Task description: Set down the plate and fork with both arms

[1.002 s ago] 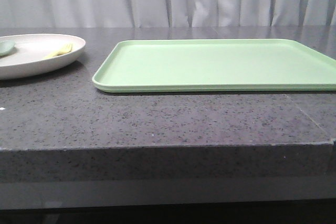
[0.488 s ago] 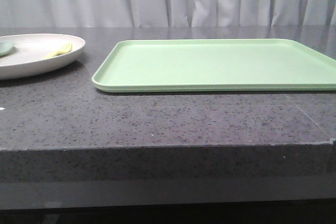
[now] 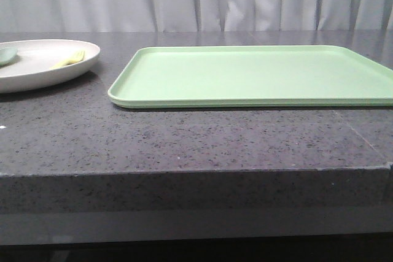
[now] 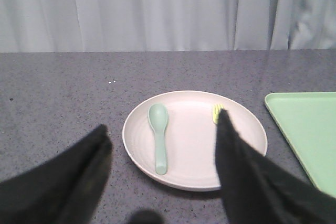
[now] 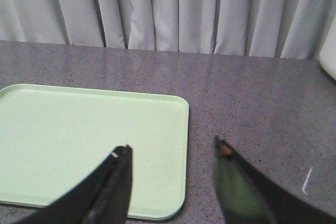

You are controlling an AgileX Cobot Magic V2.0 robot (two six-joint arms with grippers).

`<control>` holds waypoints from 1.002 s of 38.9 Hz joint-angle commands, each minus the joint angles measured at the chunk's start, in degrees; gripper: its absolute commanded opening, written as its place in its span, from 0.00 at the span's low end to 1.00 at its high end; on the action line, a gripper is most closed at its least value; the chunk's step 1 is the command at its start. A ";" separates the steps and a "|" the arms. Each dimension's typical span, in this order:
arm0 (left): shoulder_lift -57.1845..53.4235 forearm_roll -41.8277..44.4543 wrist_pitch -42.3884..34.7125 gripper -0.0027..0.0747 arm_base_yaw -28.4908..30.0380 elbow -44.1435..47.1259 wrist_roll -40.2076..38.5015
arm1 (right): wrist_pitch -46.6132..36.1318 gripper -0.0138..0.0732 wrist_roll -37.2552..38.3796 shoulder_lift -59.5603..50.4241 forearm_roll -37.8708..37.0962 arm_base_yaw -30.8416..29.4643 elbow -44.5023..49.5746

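The cream plate [image 3: 37, 69] sits on the dark counter at the far left of the front view. The pale yellow fork [image 3: 70, 59] lies in it on the right side. In the left wrist view the plate [image 4: 194, 174] lies between and just beyond my open left gripper [image 4: 163, 132]; one finger hides most of the fork [image 4: 217, 113]. My right gripper [image 5: 172, 149] is open and empty above the near right corner of the light green tray [image 5: 79, 140]. Neither gripper shows in the front view.
A pale grey-green spoon [image 4: 158, 136] lies in the plate's left half, also in the front view [image 3: 6, 55]. The green tray [image 3: 258, 75] fills the middle and right of the counter. Grey curtains hang behind. The counter's front edge [image 3: 196, 173] runs across the front view.
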 commanded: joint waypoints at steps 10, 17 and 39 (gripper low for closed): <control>0.70 0.68 -6.56 0.85 0.15 -2.03 -0.51 | -4.85 0.76 -0.38 0.82 -0.04 -0.33 -1.65; 0.70 0.68 -7.06 0.85 0.15 -2.03 -0.51 | -4.85 0.76 -0.38 0.82 -0.04 -0.33 -1.65; 5.28 1.13 3.42 0.85 0.15 -7.50 -0.51 | -4.85 0.76 -0.38 0.82 -0.04 -0.33 -1.65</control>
